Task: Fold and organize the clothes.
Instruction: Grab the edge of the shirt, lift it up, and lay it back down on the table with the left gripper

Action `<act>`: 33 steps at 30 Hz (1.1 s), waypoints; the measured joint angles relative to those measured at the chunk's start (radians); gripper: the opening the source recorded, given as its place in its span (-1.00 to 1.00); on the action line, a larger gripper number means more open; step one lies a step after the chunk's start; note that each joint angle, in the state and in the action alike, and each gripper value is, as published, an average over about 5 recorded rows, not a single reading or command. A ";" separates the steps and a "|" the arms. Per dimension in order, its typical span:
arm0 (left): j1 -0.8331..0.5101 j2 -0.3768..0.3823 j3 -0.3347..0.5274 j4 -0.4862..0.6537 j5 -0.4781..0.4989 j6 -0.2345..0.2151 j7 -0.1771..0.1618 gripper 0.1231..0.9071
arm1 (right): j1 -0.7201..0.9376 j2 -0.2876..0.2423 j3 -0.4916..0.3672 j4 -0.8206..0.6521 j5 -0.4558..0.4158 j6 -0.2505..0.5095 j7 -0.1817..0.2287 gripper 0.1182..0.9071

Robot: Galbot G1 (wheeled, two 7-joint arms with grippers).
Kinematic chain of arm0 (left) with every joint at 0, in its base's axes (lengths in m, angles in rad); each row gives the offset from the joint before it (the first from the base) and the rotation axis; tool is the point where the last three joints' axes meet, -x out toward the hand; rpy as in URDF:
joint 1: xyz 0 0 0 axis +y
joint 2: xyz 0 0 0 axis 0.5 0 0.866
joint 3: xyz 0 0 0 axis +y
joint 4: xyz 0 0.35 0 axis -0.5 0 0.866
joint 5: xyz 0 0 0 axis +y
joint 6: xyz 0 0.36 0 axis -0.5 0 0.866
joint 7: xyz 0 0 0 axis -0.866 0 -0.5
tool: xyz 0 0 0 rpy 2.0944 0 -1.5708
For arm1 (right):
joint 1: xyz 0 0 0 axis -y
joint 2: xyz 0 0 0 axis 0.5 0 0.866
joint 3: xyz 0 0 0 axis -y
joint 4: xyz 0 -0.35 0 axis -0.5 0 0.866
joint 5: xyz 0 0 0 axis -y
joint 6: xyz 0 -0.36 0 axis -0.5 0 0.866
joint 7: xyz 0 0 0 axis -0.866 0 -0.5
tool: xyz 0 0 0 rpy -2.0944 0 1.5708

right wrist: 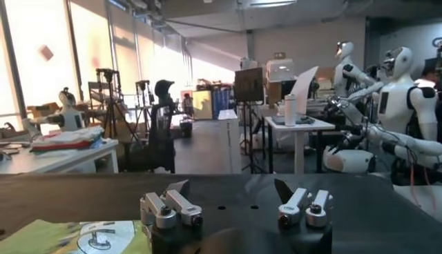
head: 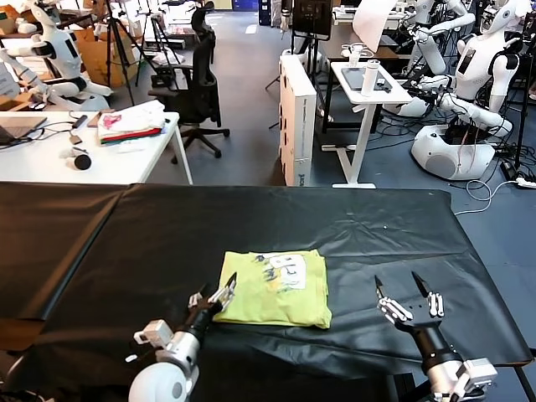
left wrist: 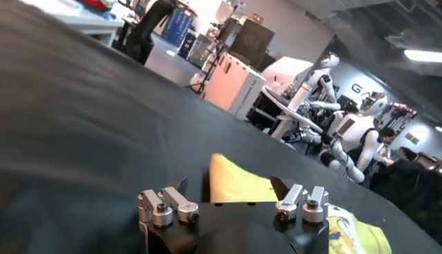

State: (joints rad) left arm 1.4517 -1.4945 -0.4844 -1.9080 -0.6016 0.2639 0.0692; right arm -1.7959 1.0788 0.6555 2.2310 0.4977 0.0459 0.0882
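Head view: I'm taking the folded lime T-shirt (head: 272,290) as reference. It lies flat on the black table cover (head: 126,243), roughly mid-table toward the near edge, white printed patch (head: 287,270) face up on its far half.

Left of the shirt: my left gripper (head: 221,295) sits at the shirt's near-left corner, fingers spread, tips right at the cloth edge. I can't tell whether they touch it. Left wrist view agrees: the yellow-green corner shows between the spread fingers (left wrist: 169,205), nothing pinched.

Right of the shirt: my right gripper (head: 407,297) hangs well apart from the cloth over bare cover, fingers spread, holding nothing.

Far behind the shirt to the left, a white-pink-red cloth pile (head: 130,122) sits on a white desk (head: 126,159).
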 joint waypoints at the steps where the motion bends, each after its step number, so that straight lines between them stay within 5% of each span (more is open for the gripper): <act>1: 0.000 -0.003 0.000 0.001 -0.005 0.002 0.000 0.94 | 0.000 0.000 0.000 0.000 0.000 0.000 0.000 1.00; 11: 0.002 -0.010 0.001 0.009 -0.028 0.013 0.001 0.43 | -0.002 0.006 -0.005 0.001 -0.014 0.002 -0.002 1.00; 21: 0.004 -0.010 -0.001 -0.006 -0.070 0.035 -0.004 -0.84 | 0.004 0.010 -0.014 -0.007 -0.033 0.002 -0.001 1.00; 33: 0.006 0.052 -0.075 -0.068 0.052 0.052 -0.021 -0.86 | 0.039 0.023 -0.045 -0.042 -0.070 -0.003 0.006 1.00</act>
State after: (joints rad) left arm 1.4580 -1.4424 -0.5595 -1.9762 -0.5497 0.3161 0.0478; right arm -1.7565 1.1017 0.6103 2.1892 0.4282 0.0425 0.0945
